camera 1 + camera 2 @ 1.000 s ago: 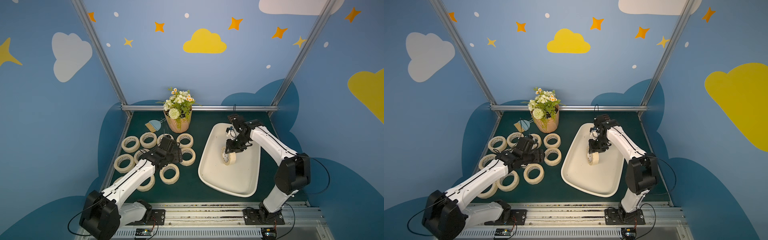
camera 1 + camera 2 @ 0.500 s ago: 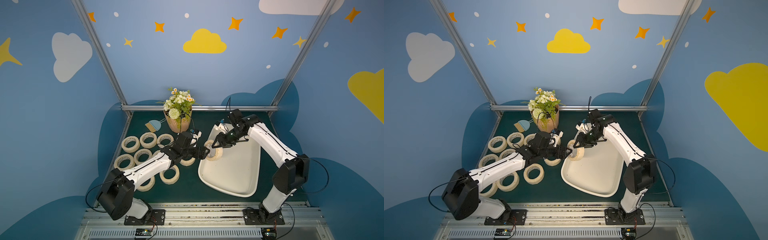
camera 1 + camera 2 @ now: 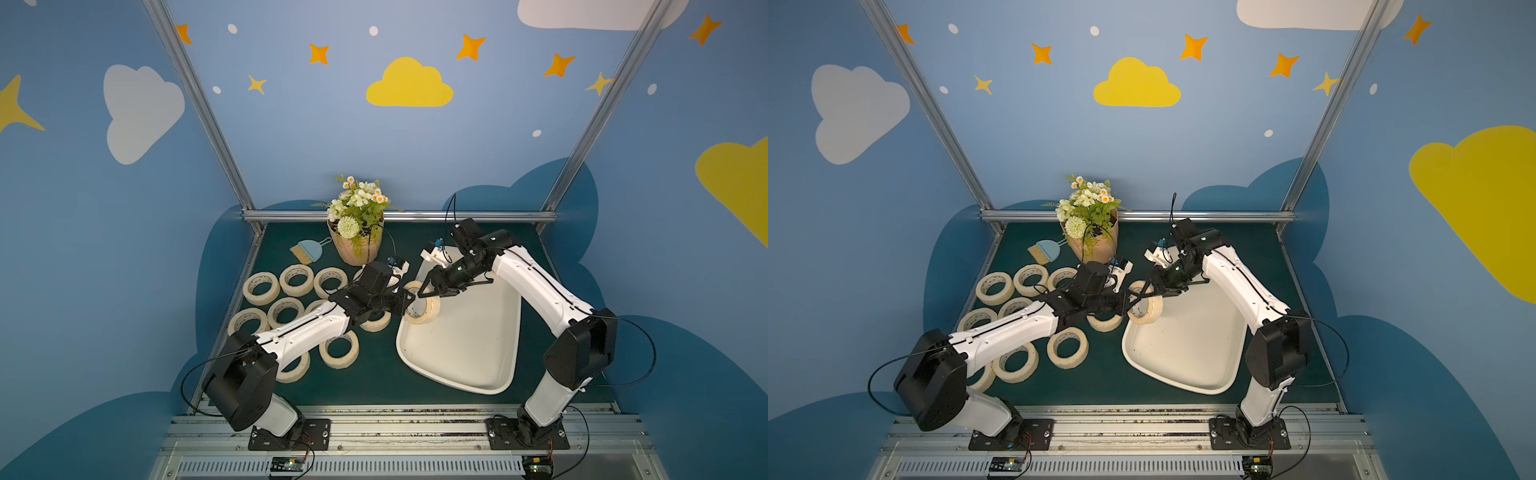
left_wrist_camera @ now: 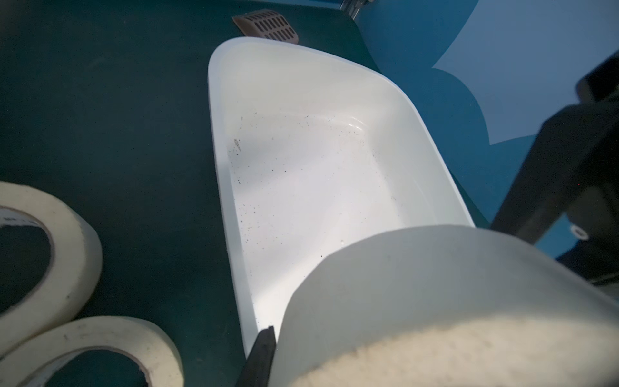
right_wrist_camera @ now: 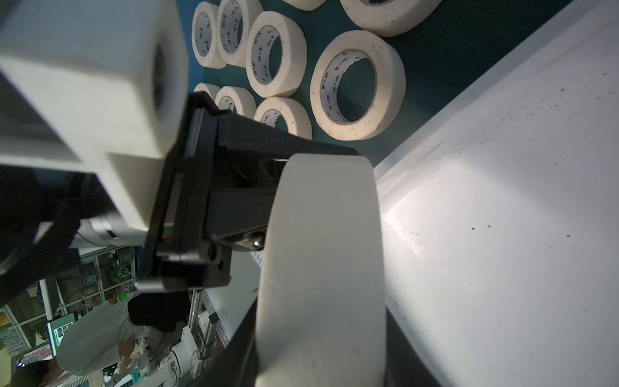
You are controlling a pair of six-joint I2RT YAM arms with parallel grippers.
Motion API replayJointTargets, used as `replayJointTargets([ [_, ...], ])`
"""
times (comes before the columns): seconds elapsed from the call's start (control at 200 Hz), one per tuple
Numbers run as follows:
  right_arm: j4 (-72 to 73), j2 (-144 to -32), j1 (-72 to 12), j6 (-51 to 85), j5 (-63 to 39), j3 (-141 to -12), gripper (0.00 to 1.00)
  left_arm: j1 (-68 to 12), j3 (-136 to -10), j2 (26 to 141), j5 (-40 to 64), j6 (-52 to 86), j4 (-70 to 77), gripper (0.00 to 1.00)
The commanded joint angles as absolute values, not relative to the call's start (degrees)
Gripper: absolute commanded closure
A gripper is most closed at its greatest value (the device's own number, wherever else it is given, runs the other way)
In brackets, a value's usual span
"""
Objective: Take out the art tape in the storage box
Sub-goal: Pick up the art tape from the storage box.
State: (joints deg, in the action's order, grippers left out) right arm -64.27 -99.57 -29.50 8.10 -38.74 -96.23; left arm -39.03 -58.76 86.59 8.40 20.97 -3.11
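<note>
While both hands grip the same tape roll (image 3: 424, 309) in the air above the storage box (image 3: 469, 349), at the rim on the left arm's side, the step in hand looks like a handover: the right hand (image 3: 427, 291) is clamped on the roll and the left hand (image 3: 407, 302) has closed on its near edge. To do it well, I judge the right hand should part fully and draw straight back first. Only then should the left arm carry the roll to the other rolls (image 3: 262, 289) on the counter (image 3: 374, 376).

walls (image 3: 332, 137): blue, clouds (image 3: 409, 83), stars (image 3: 319, 53) | frame (image 3: 399, 215): aluminium | tabletop (image 3: 374, 374): dark green
</note>
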Motion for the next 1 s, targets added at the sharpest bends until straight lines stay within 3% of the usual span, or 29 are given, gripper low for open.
replayJointTargets([
  [0.0, -64.7, -99.3, -29.8, 7.9, -40.0, -97.3, 1.00, -38.5, -60.1, 86.2, 5.9, 21.5, -3.4, 0.96],
  [0.265, -67.0, -97.2, -27.7, 6.0, -37.5, -97.8, 0.25, -38.0, -59.8, 84.2, 1.3, 21.1, -7.0, 0.96],
  [0.35, -68.1, -95.6, -25.8, 5.2, -36.5, -97.1, 0.10, -37.2, -59.4, 82.9, 0.1, 20.6, -8.3, 0.96],
  [0.42, -68.1, -93.5, -23.9, 4.9, -35.6, -96.0, 0.05, -36.4, -58.6, 81.4, -0.7, 20.1, -9.6, 0.96],
  [0.606, -68.0, -89.6, -18.9, 5.8, -28.2, -92.5, 0.04, -33.0, -57.8, 74.5, -2.6, 18.9, -16.6, 0.96],
  [0.741, -68.0, -89.3, -17.9, 6.9, -21.5, -89.6, 0.04, -29.9, -61.2, 71.0, -7.4, 19.6, -33.3, 0.96],
  [0.886, -66.3, -89.9, -17.8, 7.7, -21.3, -86.4, 0.04, -29.1, -62.4, 70.9, -17.2, 21.0, -50.5, 0.96],
  [0.996, -65.1, -90.5, -17.8, 8.0, -22.3, -84.9, 0.03, -28.9, -58.8, 72.2, -17.3, 22.8, -52.2, 0.96],
])
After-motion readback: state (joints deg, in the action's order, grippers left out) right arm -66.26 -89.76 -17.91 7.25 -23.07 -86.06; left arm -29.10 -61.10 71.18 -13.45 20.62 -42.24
